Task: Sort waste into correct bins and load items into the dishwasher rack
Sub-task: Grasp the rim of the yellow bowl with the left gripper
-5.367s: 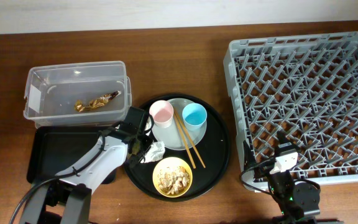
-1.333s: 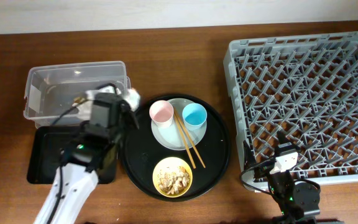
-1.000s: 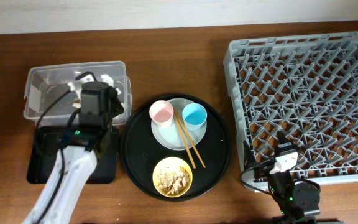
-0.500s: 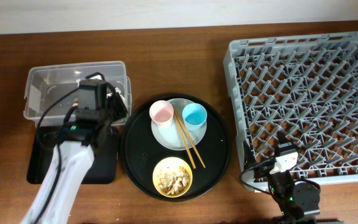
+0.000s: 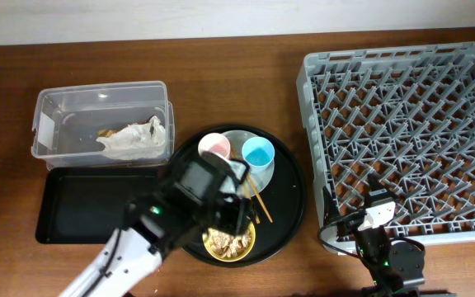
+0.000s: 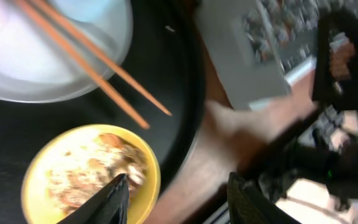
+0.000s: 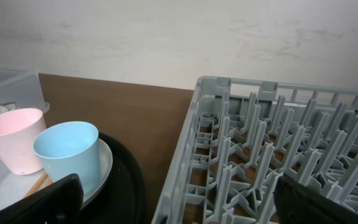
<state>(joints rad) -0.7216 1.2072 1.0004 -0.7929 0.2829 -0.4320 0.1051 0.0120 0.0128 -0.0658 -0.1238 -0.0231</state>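
My left gripper (image 5: 221, 213) is part open and empty, well above the small yellow bowl (image 5: 236, 244) of beige food scraps (image 6: 98, 167) at the front of the round tray. In the left wrist view the part-open jaws (image 6: 179, 200) straddle the bowl's rim (image 6: 151, 180). The pink cup (image 5: 212, 145), blue cup (image 5: 258, 153) and chopsticks (image 6: 92, 62) rest on the pale grey plate (image 5: 239, 137). A white napkin (image 5: 132, 139) and the gold-brown wrapper (image 5: 105, 132) lie in the clear tub (image 5: 52, 103). My right gripper (image 7: 185, 213) is open by the rack's (image 5: 402, 132) front left corner.
The shallow black rectangular tray (image 5: 85, 206) lies in front of the clear tub. The large round black tray (image 5: 291, 198) holds the dishes between the tub and the rack. The right wrist view also shows the cups (image 7: 67, 152) and the rack's pegs (image 7: 278, 155).
My left gripper let the white napkin go into the clear tub, then swung right and forward over the round tray to the yellow bowl. The right arm has not moved.
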